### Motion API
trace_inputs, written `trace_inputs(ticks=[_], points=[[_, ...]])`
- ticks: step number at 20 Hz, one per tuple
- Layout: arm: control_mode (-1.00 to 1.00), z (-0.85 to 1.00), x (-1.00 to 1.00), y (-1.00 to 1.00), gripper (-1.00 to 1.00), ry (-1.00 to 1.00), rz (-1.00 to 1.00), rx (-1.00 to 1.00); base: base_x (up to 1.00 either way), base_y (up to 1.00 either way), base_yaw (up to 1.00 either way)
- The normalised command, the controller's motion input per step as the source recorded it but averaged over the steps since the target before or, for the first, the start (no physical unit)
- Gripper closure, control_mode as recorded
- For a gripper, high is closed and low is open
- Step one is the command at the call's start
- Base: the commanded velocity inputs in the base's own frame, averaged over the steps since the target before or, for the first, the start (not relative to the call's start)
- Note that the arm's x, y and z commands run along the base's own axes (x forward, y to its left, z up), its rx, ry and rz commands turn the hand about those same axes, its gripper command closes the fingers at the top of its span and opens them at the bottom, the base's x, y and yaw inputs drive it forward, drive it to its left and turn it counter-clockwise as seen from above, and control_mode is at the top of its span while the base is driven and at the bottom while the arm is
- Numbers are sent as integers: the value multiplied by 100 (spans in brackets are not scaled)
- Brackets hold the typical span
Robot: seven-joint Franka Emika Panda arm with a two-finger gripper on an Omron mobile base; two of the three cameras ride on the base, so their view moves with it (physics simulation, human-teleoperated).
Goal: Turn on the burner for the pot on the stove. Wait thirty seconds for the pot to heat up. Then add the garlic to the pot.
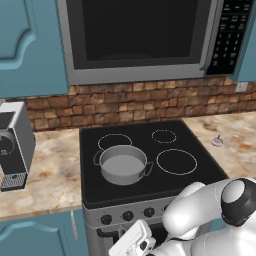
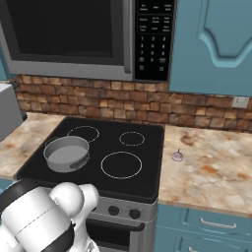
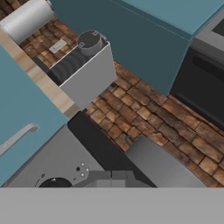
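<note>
Risk here is a wrong knob: with clenched, empty jaws the gripper (image 1: 145, 245) is low at the stove (image 1: 150, 197) front, perhaps near the left knobs (image 1: 127, 216), while the pot (image 1: 122, 164) sits front-left and the garlic (image 1: 217, 141) waits on the right counter (image 1: 240, 145).

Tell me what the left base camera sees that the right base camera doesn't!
Left base view alone: the coffee machine's dark front on the counter at the left, and the robot's hand low before the stove knobs.

Right base view alone: a cabinet drawer with a metal handle under the right counter.

Both: the pot on the stove, the garlic on the counter, and the microwave above.
</note>
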Motion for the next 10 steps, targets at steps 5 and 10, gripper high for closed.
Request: trace_inputs(ticks=[5, 10], points=[[-100, 0, 0, 0, 100, 0, 0, 0, 0, 0, 0], [-100, 0, 0, 0, 100, 0, 0, 0, 0, 0, 0]])
